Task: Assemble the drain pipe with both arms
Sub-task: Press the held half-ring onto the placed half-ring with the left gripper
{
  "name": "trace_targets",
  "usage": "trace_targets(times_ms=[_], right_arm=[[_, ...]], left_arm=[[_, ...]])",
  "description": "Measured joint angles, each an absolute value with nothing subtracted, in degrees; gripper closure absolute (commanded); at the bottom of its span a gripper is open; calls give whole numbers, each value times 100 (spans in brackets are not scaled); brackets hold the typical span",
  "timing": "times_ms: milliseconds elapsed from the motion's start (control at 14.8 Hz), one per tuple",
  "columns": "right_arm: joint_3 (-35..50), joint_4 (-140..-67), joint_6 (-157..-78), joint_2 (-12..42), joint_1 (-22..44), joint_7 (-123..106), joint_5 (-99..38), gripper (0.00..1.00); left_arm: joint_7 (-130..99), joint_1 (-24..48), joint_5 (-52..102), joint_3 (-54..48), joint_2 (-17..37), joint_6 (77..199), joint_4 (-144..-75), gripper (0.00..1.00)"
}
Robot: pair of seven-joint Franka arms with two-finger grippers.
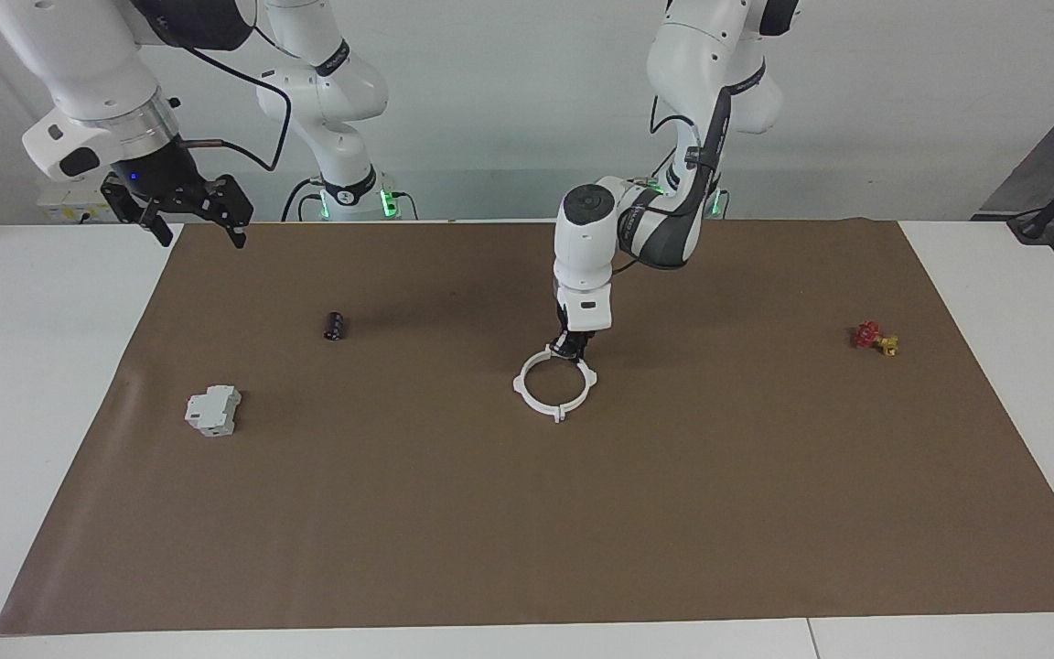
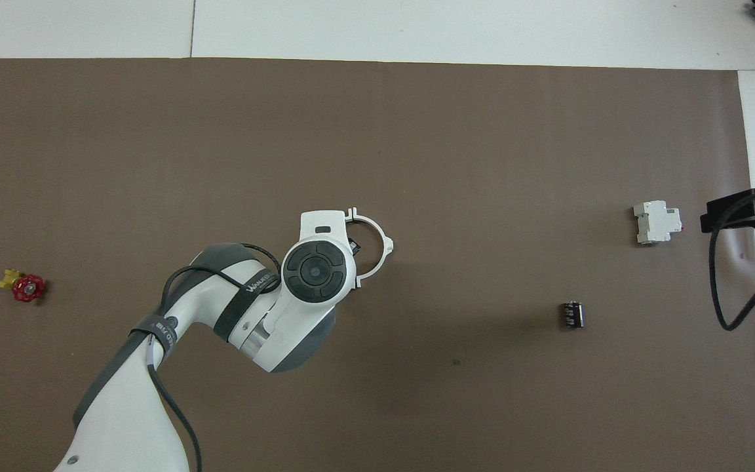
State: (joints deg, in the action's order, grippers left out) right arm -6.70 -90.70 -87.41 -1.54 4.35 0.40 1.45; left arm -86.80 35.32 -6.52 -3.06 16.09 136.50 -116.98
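Observation:
The drain pipe shows as one flat white tabbed ring in the middle of the brown mat. My left gripper points straight down and is shut on the ring's rim, at the part nearest the robots. In the overhead view the left wrist covers half of the drain pipe, and only a dark bit of the left gripper shows. I cannot tell whether the ring touches the mat. My right gripper hangs open in the air over the mat's edge at the right arm's end, holding nothing.
A grey-white blocky box and a small black cylinder lie toward the right arm's end. A small red and yellow valve lies toward the left arm's end. The brown mat covers most of the white table.

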Motion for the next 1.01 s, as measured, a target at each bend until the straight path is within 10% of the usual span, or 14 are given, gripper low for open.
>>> trace_targets(times_ms=[405,472,607,1012], right_arm=[[-670,-9070,-8741,-155,435,40,145,0],[-670,-9070,-8741,-155,435,40,145,0],[-670,-9070,-8741,-155,435,40,145,0],[-670,-9070,-8741,-155,435,40,145,0]], left_arm=[[-8683,3545,-652,-304,1609,13656,-11700,100],[-8684,3546,-652,-304,1609,13658,-11700,91],[-8684,3547,-652,-303,1609,13662,-11701,0],[-8684,3550,-655,-303,1609,13690,-11705,0]])
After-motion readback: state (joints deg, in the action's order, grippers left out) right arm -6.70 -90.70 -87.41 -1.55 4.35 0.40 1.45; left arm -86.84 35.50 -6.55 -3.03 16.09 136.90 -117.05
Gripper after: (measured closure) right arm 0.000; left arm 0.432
